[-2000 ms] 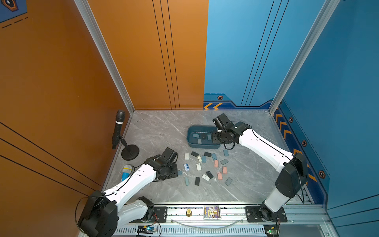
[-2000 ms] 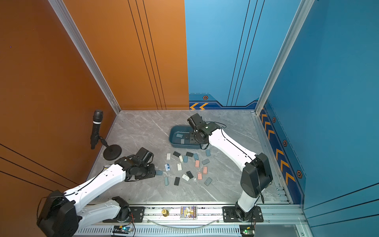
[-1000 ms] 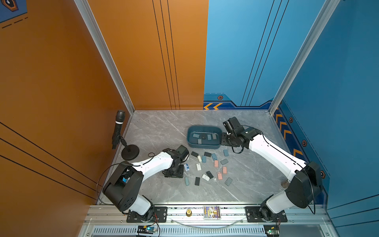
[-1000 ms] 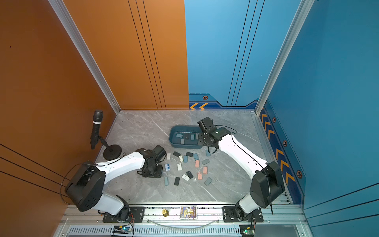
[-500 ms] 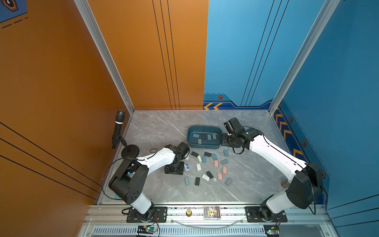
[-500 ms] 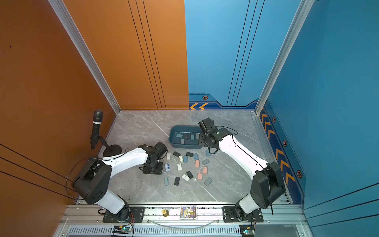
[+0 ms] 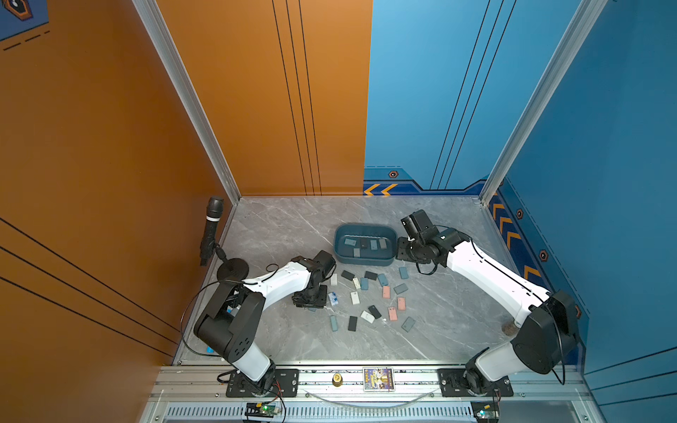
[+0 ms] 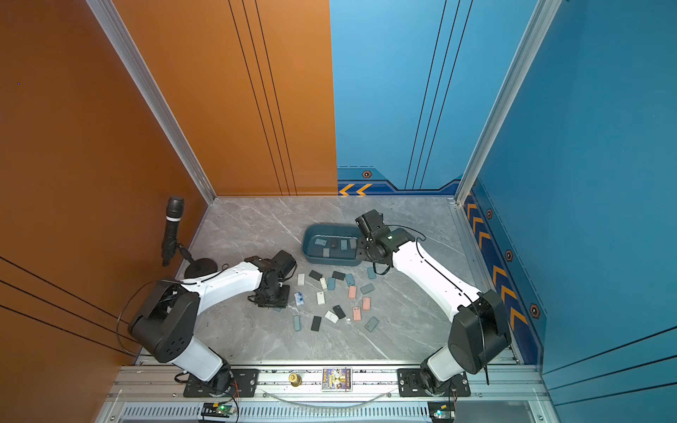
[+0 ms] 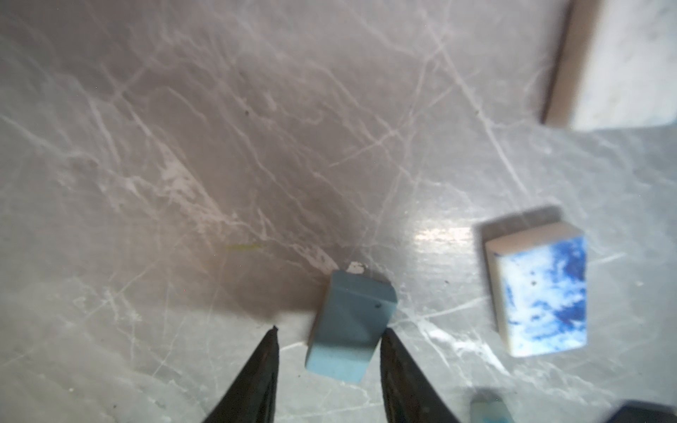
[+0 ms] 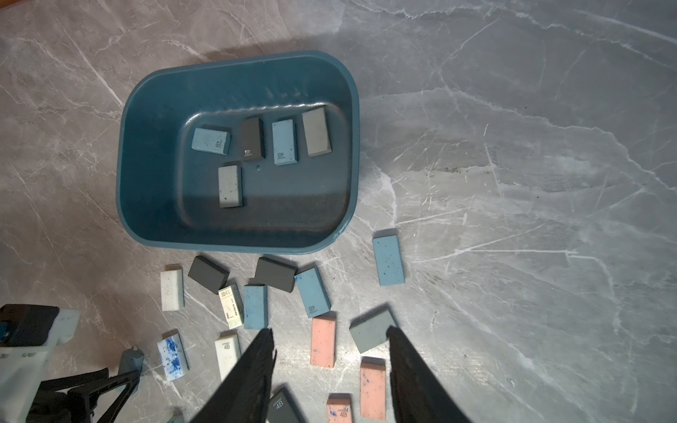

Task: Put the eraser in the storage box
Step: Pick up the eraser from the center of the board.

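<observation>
Both top views show my left arm (image 7: 282,282) folded low, wrist pointing down, just outside the storage box (image 7: 364,260). The left gripper (image 9: 329,329) straddles a blue-grey eraser (image 9: 350,322), one finger touching, not clamped. My right arm (image 7: 487,274) reaches beside the box, with the right gripper (image 10: 331,335) part-open and empty. Grey marble table (image 7: 293,227); orange wall (image 7: 256,91), blue wall (image 7: 421,91).

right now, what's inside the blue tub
Five erasers lie flat in the storage box: two light blue, one black, two grey. None is stacked. The right wrist view shows the whole floor; only the spots under the erasers are hidden.
</observation>
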### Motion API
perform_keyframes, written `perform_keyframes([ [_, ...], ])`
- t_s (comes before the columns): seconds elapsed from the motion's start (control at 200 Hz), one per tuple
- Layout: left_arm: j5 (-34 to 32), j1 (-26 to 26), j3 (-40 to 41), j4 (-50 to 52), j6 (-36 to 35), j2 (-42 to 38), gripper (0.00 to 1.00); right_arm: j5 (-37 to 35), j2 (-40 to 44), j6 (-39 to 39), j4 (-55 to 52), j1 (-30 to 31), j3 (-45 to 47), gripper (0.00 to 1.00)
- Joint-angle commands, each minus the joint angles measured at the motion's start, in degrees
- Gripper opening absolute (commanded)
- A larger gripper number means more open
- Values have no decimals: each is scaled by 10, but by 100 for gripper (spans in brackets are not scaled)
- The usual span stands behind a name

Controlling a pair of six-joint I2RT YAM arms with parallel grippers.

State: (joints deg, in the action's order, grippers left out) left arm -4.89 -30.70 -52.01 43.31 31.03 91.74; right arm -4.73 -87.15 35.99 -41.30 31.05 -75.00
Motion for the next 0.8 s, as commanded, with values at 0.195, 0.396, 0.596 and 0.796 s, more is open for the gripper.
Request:
perform_keyframes([
  [0.195, 33, -1, 43, -18, 25, -16, 43, -3, 18, 8, 5, -2, 8, 52],
  [0.396, 30, 0, 46, -26, 30, -15, 36, -4, 21, 7, 4, -2, 10, 52],
  [0.596, 37, 0, 39, -26, 28, -23, 29, -5, 23, 8, 5, -2, 11, 52],
  [0.796, 45, 0, 36, -23, 30, -46, 26, -5, 25, 8, 3, -3, 11, 52],
])
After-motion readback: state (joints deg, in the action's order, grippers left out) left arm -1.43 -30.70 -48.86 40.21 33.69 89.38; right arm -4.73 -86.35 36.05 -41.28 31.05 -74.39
